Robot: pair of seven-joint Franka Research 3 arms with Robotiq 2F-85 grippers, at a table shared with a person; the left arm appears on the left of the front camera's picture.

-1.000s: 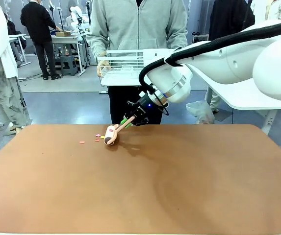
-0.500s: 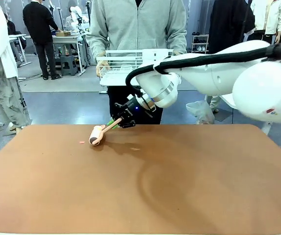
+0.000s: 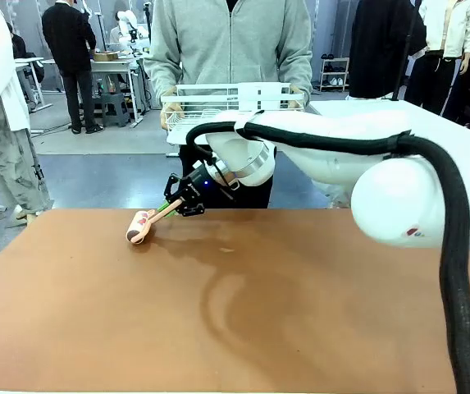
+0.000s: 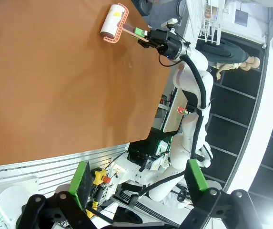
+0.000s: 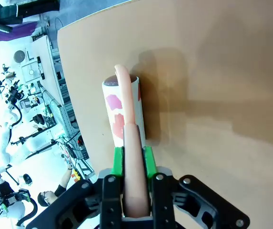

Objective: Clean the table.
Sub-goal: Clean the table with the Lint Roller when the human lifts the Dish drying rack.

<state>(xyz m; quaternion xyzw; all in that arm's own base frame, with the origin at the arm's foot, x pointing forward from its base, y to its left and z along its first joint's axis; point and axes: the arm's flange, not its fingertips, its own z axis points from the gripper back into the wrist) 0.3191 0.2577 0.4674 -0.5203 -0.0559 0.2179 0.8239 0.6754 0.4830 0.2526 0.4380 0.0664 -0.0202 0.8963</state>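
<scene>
You had the right claw [image 3: 184, 199] out across the table [image 3: 317, 320], coming in from the right side & past the middle to the far-left part. Its pads were closed tight on the pink handle of the roller [image 3: 139, 229]. The right wrist view showed that plainly: claw [image 5: 133, 161] w/ a green pad on each side of the handle, gripping near its lower end. The roller head lay on the table, touching it, close to the far edge. It was tilted so the handle rose up & back toward the claw. In the wrist view the roller's [image 5: 122, 107] white sheet carried pink patches. One small pale scrap [image 3: 227, 249] sat on the table to the right of the roller, apart from it.

Your left claw [image 4: 138, 180] was wide open, nothing btw its pads, well apart from the roller. Its cam looked across the table [image 4: 55, 95] at the roller [image 4: 111, 23] & the right claw [image 4: 149, 38] far off.

The table itself was a reddish-brown top spanning the front view, btw the robot & a person [image 3: 230, 49] in a grey zip top at the far side. The person held a white rack [image 3: 218, 105] in both hands, above & behind the table's far edge, not touching it.
</scene>
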